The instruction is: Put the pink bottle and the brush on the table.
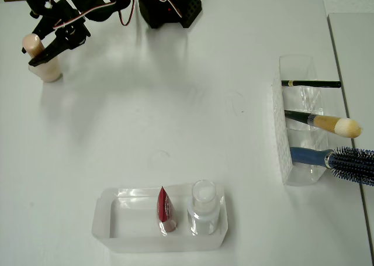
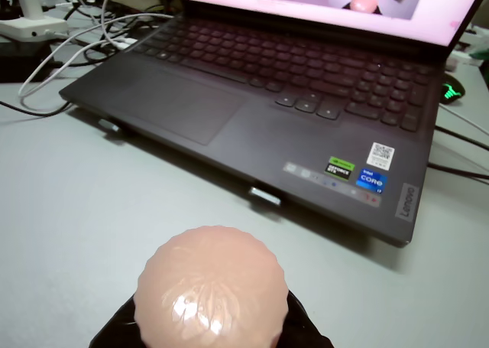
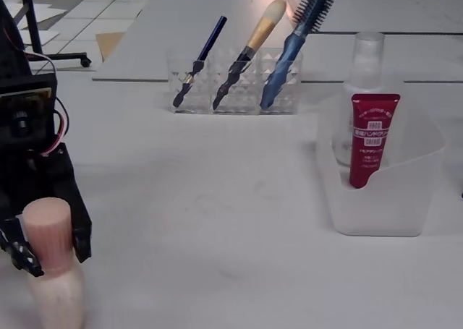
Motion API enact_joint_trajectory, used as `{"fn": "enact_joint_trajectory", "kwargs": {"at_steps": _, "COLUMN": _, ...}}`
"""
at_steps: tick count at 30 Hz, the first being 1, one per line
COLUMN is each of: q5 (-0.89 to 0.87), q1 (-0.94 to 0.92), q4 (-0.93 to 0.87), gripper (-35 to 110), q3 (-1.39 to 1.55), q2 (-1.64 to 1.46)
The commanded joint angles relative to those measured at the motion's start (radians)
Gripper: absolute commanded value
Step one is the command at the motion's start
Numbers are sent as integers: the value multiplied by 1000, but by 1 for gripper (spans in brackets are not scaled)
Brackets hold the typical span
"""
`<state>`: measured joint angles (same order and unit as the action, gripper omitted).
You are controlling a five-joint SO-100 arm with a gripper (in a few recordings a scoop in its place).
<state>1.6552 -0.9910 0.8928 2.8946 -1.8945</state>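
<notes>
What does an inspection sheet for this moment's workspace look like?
Surface: table, white, bare in the middle.
Job's things: pink bottle upright on the table; brush in clear holder.
Clutter: hairbrush and black stick in the holder; red tube and clear bottle in tray.
Gripper: gripper straddles the bottle's cap; contact unclear.
Cables: loose leads beside laptop.
Surroundings: tiled floor.
</notes>
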Motion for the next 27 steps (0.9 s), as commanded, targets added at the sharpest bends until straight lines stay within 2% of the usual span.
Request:
{"fn": "enact_joint_trajectory", "kwargs": {"at_steps": 1, "q5": 31, "q1": -14, "q4": 49, "gripper": 0, "q3": -40, "q2": -14}}
{"fn": "enact_joint_trajectory", "kwargs": {"at_steps": 9, "q5": 66, "q1": -14, "q4": 95, "gripper": 0, "q3": -25, "q2": 11}}
{"fn": "enact_joint_trajectory", "kwargs": {"at_steps": 27, "q5": 60, "q1": -14, "q4": 77, "gripper": 0, "q3": -6, "q2": 100}}
